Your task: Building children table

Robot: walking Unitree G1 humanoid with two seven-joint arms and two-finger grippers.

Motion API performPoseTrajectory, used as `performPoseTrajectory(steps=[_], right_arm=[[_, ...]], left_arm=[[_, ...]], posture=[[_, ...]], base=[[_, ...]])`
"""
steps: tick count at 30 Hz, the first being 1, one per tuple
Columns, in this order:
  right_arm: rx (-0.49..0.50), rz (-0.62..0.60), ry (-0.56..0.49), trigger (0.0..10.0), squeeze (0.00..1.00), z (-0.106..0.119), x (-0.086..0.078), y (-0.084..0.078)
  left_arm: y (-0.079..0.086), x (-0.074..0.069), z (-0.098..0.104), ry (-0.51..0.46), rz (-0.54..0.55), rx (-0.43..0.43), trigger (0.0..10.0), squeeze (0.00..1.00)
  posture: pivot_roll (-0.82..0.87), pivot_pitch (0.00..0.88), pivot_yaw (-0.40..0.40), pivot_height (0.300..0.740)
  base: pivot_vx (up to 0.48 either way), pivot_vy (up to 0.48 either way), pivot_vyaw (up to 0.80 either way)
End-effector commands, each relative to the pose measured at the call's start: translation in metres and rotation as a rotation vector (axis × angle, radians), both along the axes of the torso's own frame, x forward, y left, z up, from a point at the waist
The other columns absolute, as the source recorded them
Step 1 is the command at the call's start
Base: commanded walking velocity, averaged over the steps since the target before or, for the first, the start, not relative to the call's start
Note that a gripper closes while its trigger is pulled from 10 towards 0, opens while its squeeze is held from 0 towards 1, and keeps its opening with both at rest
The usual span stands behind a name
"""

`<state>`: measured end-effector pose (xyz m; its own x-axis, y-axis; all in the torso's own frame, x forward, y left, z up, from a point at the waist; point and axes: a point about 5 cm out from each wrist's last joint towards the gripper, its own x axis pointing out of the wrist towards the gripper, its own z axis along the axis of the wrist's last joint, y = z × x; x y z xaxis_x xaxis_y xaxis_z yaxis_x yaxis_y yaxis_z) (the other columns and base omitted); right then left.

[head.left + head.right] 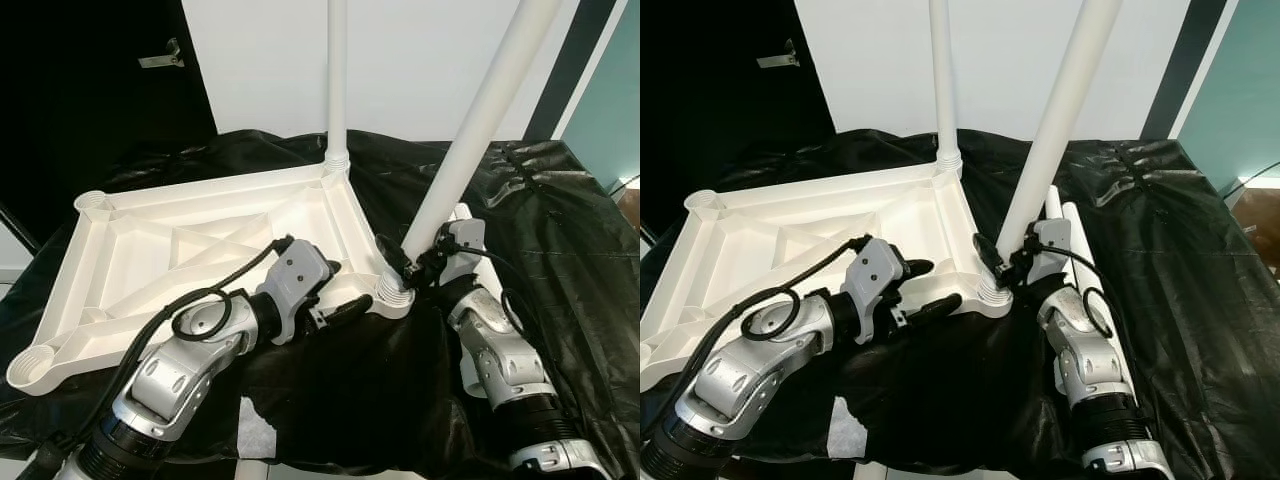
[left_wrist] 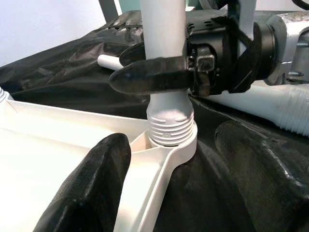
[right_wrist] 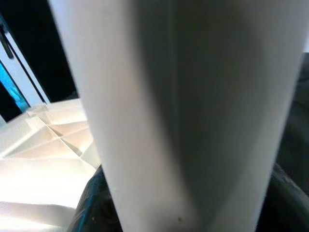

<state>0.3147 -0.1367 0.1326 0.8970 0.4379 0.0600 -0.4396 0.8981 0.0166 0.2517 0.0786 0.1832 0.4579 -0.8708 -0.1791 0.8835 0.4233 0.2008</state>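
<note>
Black sheeting (image 1: 560, 250) covers the work surface in the left eye view, with a white wall and a dark door behind it. On the sheeting lies one white tabletop (image 1: 150, 250), underside up, its ribs showing. Four corner sockets can be counted: two hold legs and two stand open. One upright leg (image 1: 337, 80) rises straight from the far corner. A second, tilted leg (image 1: 480, 120) leans away from the near right corner, its threaded end sitting in the socket (image 1: 391, 292). The right gripper (image 1: 418, 268) is closed around the foot of this tilted leg. The left gripper (image 1: 335, 290) reaches along the tabletop's near edge with its fingers spread apart, holding nothing.

From the right eye view, two loose legs (image 1: 1065, 215) lie side by side on the sheeting just behind the right arm, making four legs in all.

Seen from the left wrist view, the left gripper's two fingers (image 2: 91, 183) stand wide apart on either side of the tabletop's corner, and the tilted leg's threads rest in the socket while a black finger of the right gripper presses across the leg just above them.

Seen from the right wrist view, the tilted leg is very close, with a lit part of the tabletop beside it.
</note>
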Motion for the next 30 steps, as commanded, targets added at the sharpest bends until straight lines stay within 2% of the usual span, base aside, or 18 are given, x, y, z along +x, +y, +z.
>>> performPoseTrajectory(steps=[1,3,5,8,19,22,24,26,27,30], right_arm=[[-0.204,-0.012,0.198,10.0,0.00,-0.053,-0.015,-0.008],[-0.204,-0.012,0.198,10.0,0.00,-0.053,-0.015,-0.008],[-0.279,0.034,0.180,10.0,0.00,-0.055,-0.018,-0.006],[-0.304,0.054,0.187,10.0,0.00,-0.059,-0.020,-0.006],[-0.318,0.114,0.185,10.0,0.00,-0.068,-0.028,-0.009],[-0.284,0.186,0.194,10.0,0.00,-0.070,-0.029,-0.022],[-0.284,0.186,0.194,10.0,0.00,-0.070,-0.029,-0.022],[-0.276,0.260,0.198,10.0,0.00,-0.062,-0.023,-0.032],[-0.276,0.260,0.198,10.0,0.00,-0.062,-0.023,-0.032],[-0.287,0.374,0.192,10.0,0.00,-0.048,-0.014,-0.037]], left_arm=[[0.001,-0.001,0.001,-0.005,-0.015,0.011,10.0,0.00],[0.001,-0.001,0.001,-0.005,-0.015,0.011,10.0,0.00],[0.001,0.000,0.001,-0.005,-0.014,0.014,10.0,0.00],[0.002,0.000,0.001,-0.006,-0.012,0.015,10.0,0.00],[0.003,0.000,0.001,-0.005,-0.007,0.015,10.0,0.00],[0.005,0.001,0.001,0.000,-0.008,0.019,10.0,0.00],[0.005,0.001,0.001,0.000,-0.008,0.019,10.0,0.00],[0.006,0.003,0.001,-0.003,-0.015,0.025,10.0,0.00],[0.006,0.003,0.001,-0.003,-0.015,0.025,10.0,0.00],[0.006,0.006,0.003,-0.015,-0.015,0.029,10.0,0.00]], posture=[[-0.01,0.007,0.028,0.740],[-0.01,0.007,0.028,0.740],[-0.01,0.004,0.026,0.740],[-0.01,0.000,0.026,0.740],[0.00,0.006,0.034,0.740],[0.00,0.012,0.053,0.740],[0.00,0.012,0.053,0.740],[0.00,0.012,0.056,0.740],[0.00,0.012,0.056,0.740],[0.01,0.005,0.048,0.740]], base=[[0.000,0.000,0.00],[0.000,0.000,0.00],[0.000,0.000,0.00],[0.000,0.000,0.00],[0.000,0.000,0.00],[0.000,0.000,0.00],[0.000,0.000,0.00],[0.000,0.000,0.00],[0.000,0.000,0.00],[0.000,0.000,0.00]])
